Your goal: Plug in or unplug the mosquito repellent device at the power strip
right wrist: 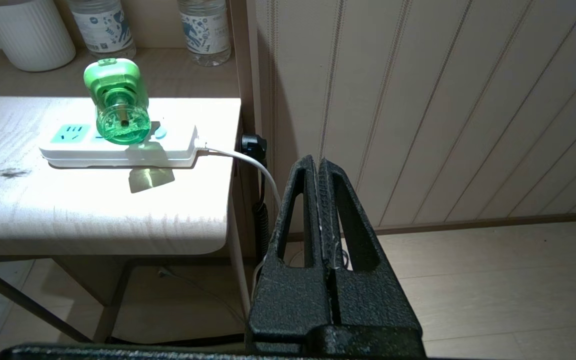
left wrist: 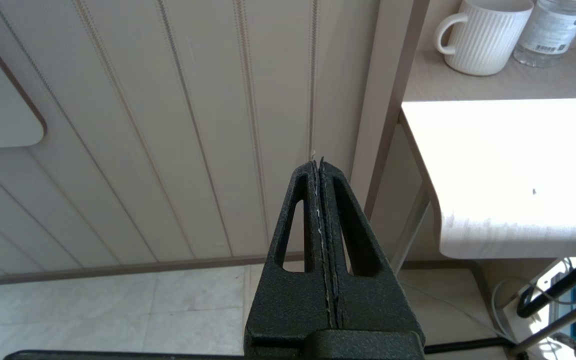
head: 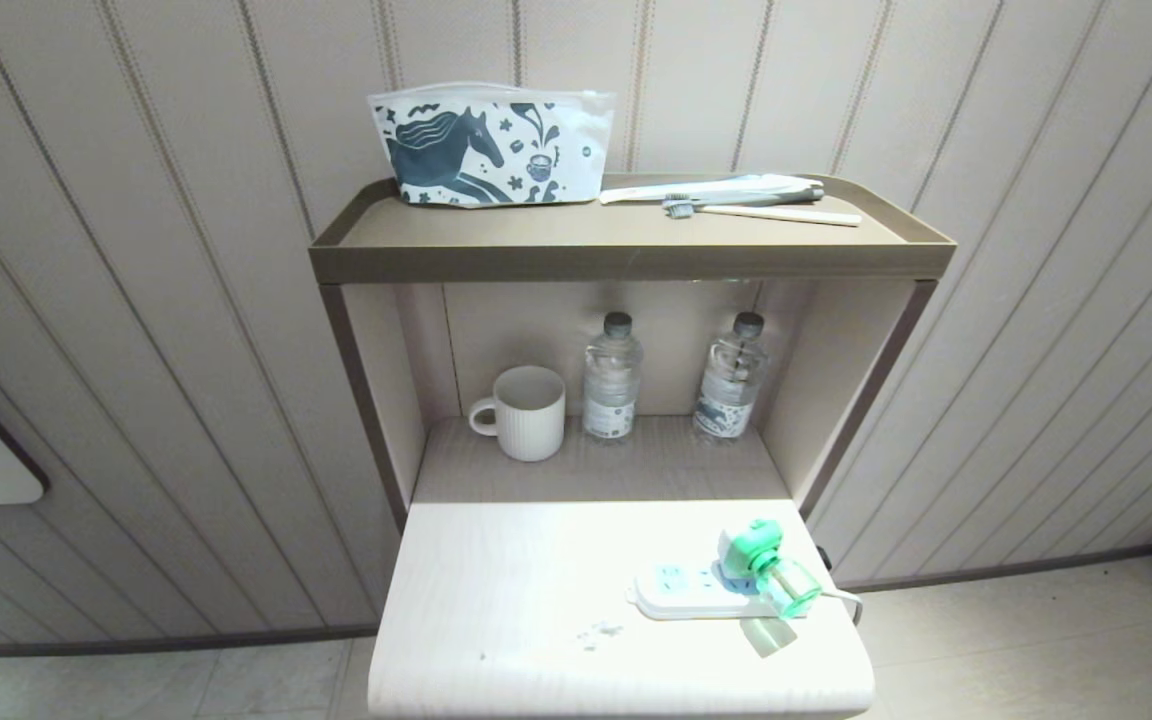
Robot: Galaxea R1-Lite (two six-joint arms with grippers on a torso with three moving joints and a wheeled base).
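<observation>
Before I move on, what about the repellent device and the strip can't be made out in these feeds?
- Device prongs: hidden in head and right wrist views by its own body, so how fully it is seated in the strip is unclear.
- Strip sockets under the device: covered by it.
- Cord end: drops behind the table edge; wall plug not traceable.
- Left wrist view: table glare, strip outside the frame.
- Both tools: outside head view.

Bright light from above washes the pale tabletop (head: 496,600) almost white with glare. The recessed shelf (head: 596,465) behind sits dimmer, in shade. Everything looks sharp, with slight bending at the edges.
</observation>
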